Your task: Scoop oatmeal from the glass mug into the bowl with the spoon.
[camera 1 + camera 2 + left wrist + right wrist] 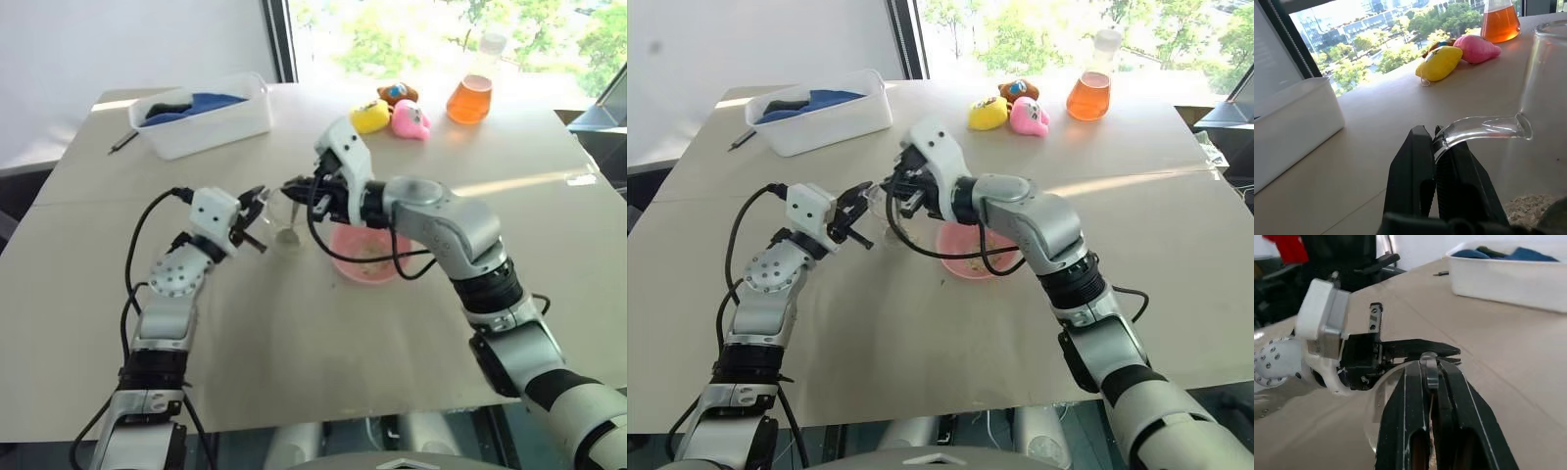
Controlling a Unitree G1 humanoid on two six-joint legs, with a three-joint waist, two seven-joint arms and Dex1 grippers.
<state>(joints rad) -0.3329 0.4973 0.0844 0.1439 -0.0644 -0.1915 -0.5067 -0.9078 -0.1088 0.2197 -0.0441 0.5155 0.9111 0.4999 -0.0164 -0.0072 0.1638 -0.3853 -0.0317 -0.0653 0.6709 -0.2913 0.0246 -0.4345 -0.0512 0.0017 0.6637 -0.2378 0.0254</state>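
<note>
While our left gripper clamps its fingers on the curved handle of the glass mug, our right gripper pinches the spoon and holds it down inside the mug. Oatmeal sits at the mug's bottom, just beyond our left fingertips. Past the right fingers' far side, we have the pink bowl on the table.

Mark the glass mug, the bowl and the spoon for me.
glass mug (pixel 1484 128), left wrist view, on its handle.
bowl (pixel 960 266), right eye view, on its near rim.
spoon (pixel 1430 369), right wrist view, on its handle.
</note>
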